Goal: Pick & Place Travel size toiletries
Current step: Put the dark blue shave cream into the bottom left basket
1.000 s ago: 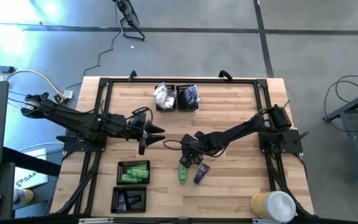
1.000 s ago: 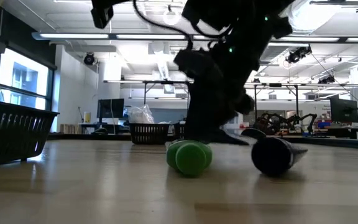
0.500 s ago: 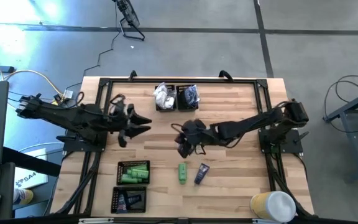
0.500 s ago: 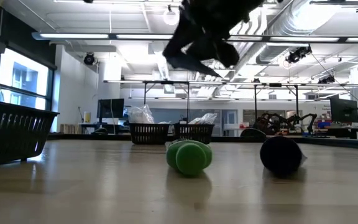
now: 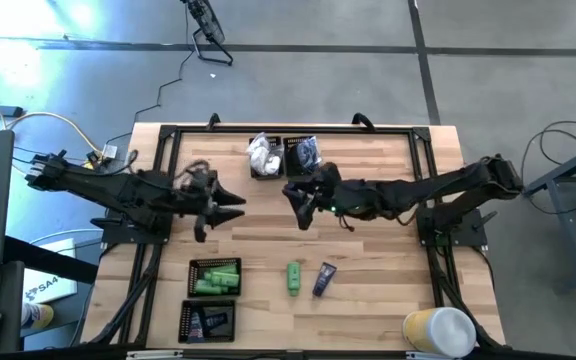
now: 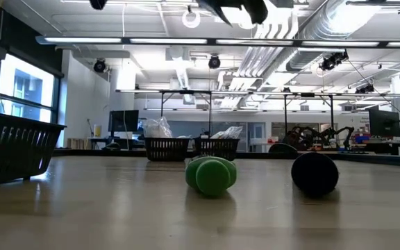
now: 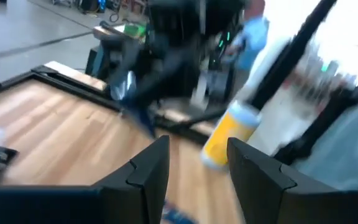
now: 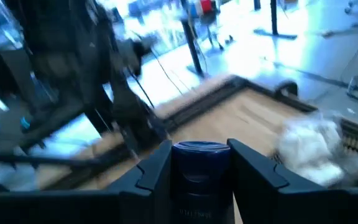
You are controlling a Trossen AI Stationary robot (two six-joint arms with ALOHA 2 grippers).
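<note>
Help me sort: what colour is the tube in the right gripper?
Dark navy tube, clearest in the right wrist view, between the right gripper's fingers.

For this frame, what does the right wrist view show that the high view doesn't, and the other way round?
Only the right wrist view: a dark navy tube clamped in the right tool; from above that grip cannot be made out.
Only the high view: the left tool open over the table, a loose green tube beside a loose navy tube, and the near trays of green tubes and navy tubes.
Both: the wooden table and the white packets in their tray.
</note>
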